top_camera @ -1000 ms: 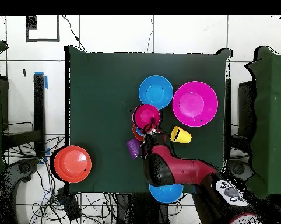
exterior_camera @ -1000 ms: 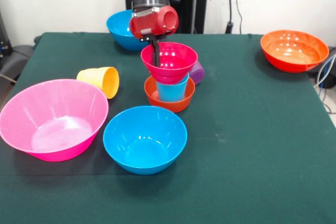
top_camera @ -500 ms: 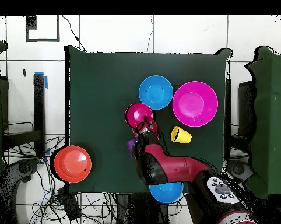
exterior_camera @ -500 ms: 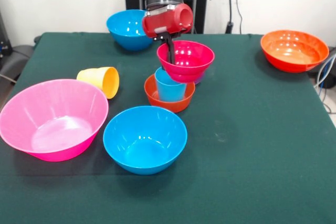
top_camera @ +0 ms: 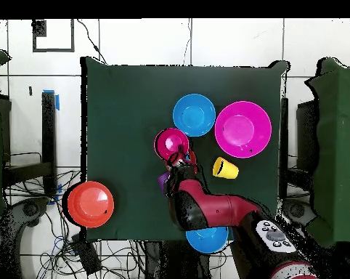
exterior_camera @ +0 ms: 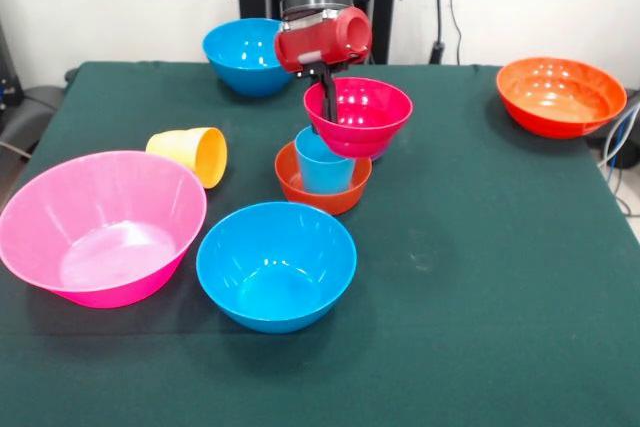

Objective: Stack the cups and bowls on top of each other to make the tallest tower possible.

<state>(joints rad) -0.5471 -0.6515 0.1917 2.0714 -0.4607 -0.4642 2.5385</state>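
My gripper is shut on the far-left rim of the small magenta bowl. It holds the bowl in the air, right of and slightly above the light blue cup. That cup stands upright in the small orange-red bowl on the table. The yellow cup lies on its side to the left. The purple cup is hidden behind the magenta bowl in the front view; a bit of it shows in the overhead view. There the magenta bowl sits just past my gripper.
A big pink bowl and a blue bowl stand at the front left. A second blue bowl stands at the back by the pedestal. The wide orange bowl sits at the back right corner.
The magenta bowl has come off the top of the light blue cup and moved right in the front view with my gripper. The cup now stands uncovered in the orange-red bowl.
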